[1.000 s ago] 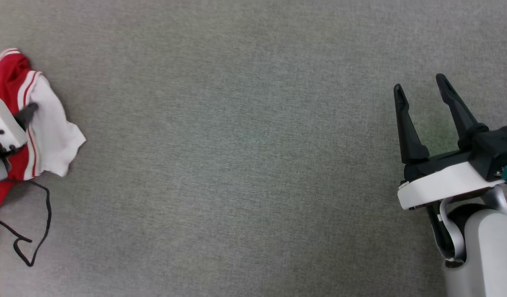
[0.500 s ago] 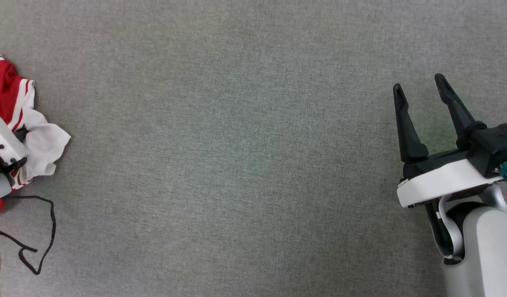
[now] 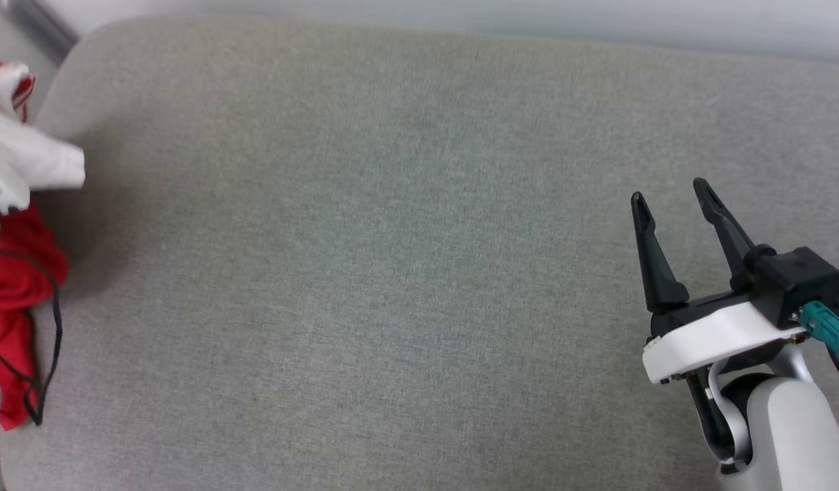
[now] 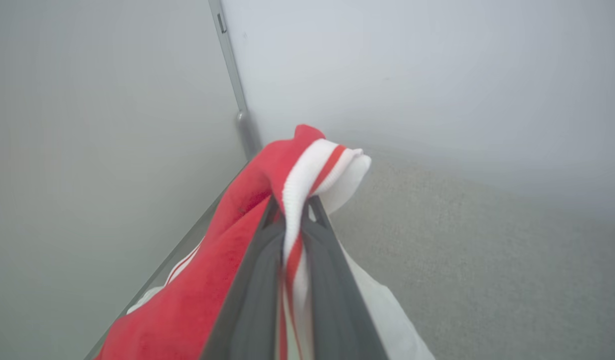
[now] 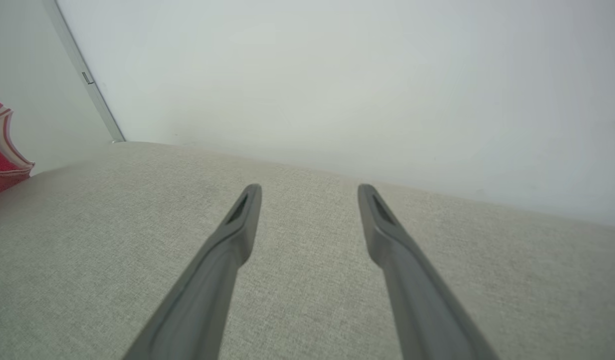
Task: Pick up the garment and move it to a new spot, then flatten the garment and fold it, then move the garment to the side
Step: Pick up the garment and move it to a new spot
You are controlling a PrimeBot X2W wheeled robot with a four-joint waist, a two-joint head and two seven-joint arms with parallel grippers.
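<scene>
— Where was the right gripper (image 3: pixel 668 191)?
— At four o'clock, long dark fingers apart, empty.
— And the red jersey T-shirt with white sleeves (image 3: pixel 17 293)?
— At nine o'clock, well apart; it hung twelve-to-six from the left gripper (image 4: pixel 292 205), clamped on its striped trim

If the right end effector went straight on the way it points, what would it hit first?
Nothing nearby: the open right end effector points across the grey fabric surface toward the pale wall. It would probably reach the wall, though depth is unclear.
</scene>
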